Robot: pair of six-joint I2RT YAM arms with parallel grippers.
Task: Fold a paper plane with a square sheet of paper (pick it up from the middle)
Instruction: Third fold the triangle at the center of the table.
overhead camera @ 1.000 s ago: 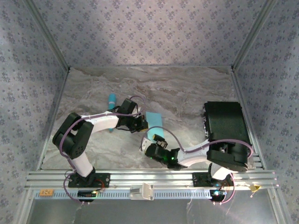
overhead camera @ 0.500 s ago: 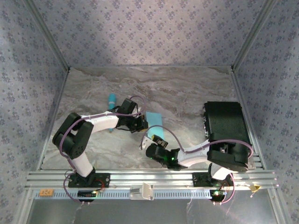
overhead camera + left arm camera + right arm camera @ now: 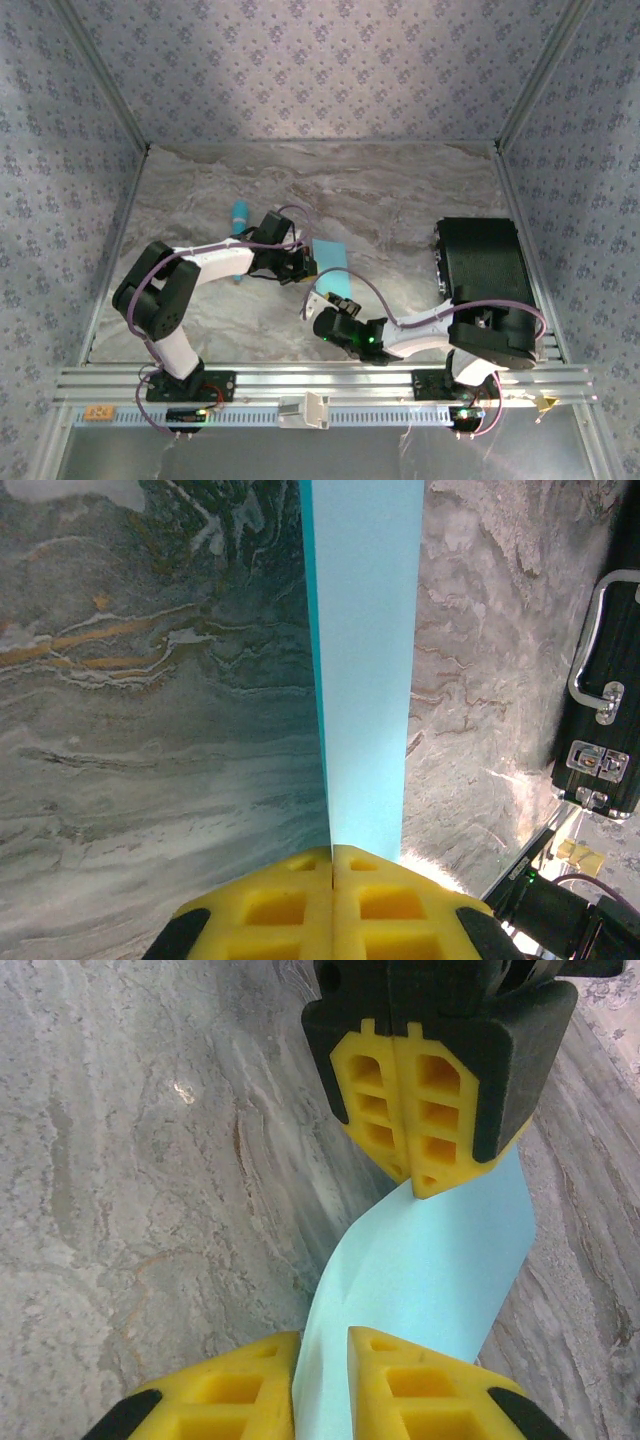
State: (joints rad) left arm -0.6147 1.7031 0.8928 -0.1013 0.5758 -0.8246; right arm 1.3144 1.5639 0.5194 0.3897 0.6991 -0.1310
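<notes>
Clenched on near edge of square sheet of paper [image 3: 365, 660] with left gripper [image 3: 332, 852]; sheet running straight ahead of pads, standing on edge above table [image 3: 150, 680]. Probably held so to offer front end to right gripper [image 3: 322, 1345]. There, paper threaded between fingers, narrow gap showing; pinched or not, cannot tell. Likely two-handed hold, for creasing without sag.
</notes>
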